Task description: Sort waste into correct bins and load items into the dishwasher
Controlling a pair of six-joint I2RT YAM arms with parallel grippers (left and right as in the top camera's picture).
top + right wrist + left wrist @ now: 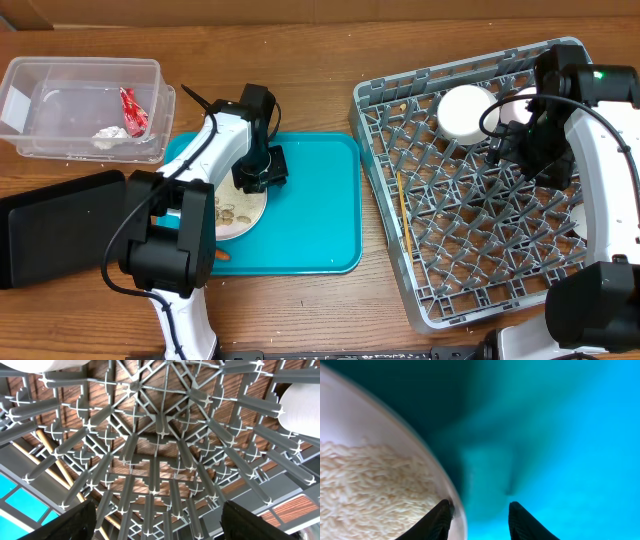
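Here, left end effector (479, 506) half-spread astride plate (370, 425) rim — right end effector (159, 505) spread wide.

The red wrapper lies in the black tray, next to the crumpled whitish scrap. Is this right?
No: the red wrapper lies in the clear tub, next to the crumpled whitish scrap. The overhead view shows it.
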